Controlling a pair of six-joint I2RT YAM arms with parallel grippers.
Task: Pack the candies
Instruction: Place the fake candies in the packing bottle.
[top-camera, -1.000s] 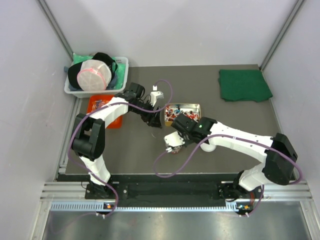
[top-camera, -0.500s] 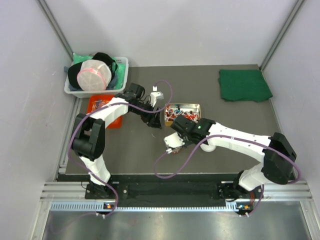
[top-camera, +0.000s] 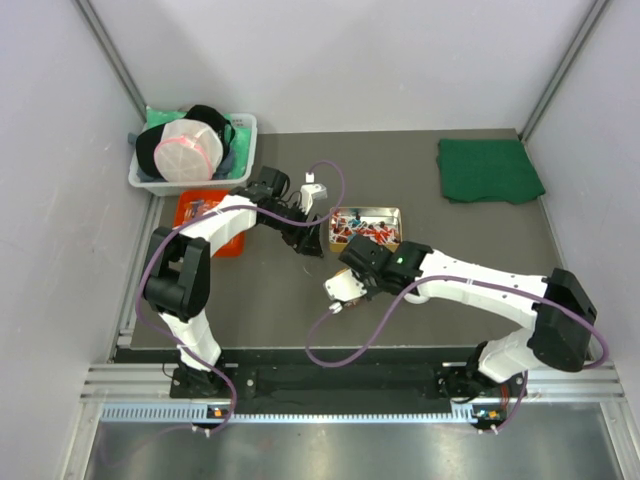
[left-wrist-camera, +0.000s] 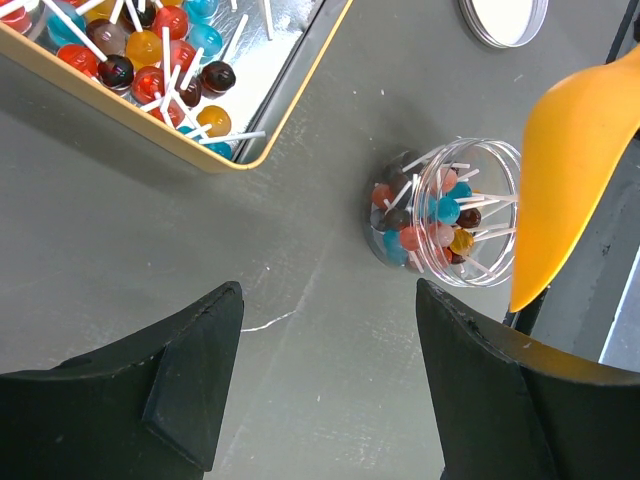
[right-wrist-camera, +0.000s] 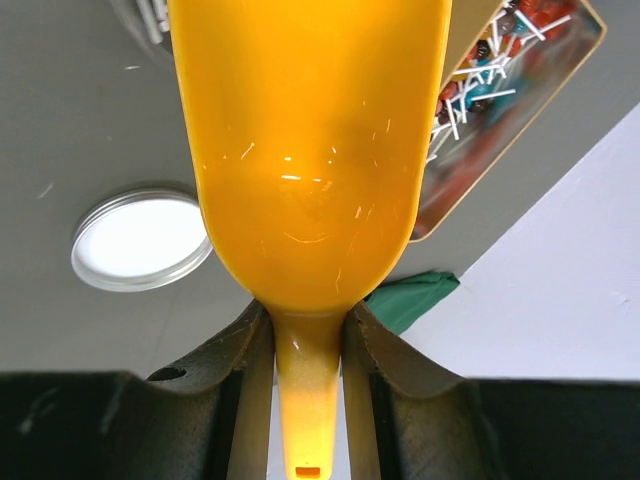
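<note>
The candies (left-wrist-camera: 150, 60) are small round sweets on white sticks, lying in a gold-rimmed metal tray (top-camera: 390, 212). More of them fill a clear jar (left-wrist-camera: 445, 215) that stands upright on the grey table. My right gripper (right-wrist-camera: 308, 325) is shut on the handle of the orange scoop (right-wrist-camera: 310, 150), whose bowl hangs just right of the jar's mouth in the left wrist view. My left gripper (left-wrist-camera: 325, 380) is open and holds nothing, hovering over bare table near the jar and the tray (left-wrist-camera: 290, 100). From above, the right gripper (top-camera: 350, 282) covers the jar.
A round jar lid (right-wrist-camera: 140, 240) lies flat on the table by the scoop. A folded green cloth (top-camera: 488, 170) sits at the back right. A white bin (top-camera: 240, 125) of oddments and an orange box (top-camera: 228, 240) are at the back left.
The right gripper with the scoop has shifted slightly left and toward the near edge. The left arm has not moved.
</note>
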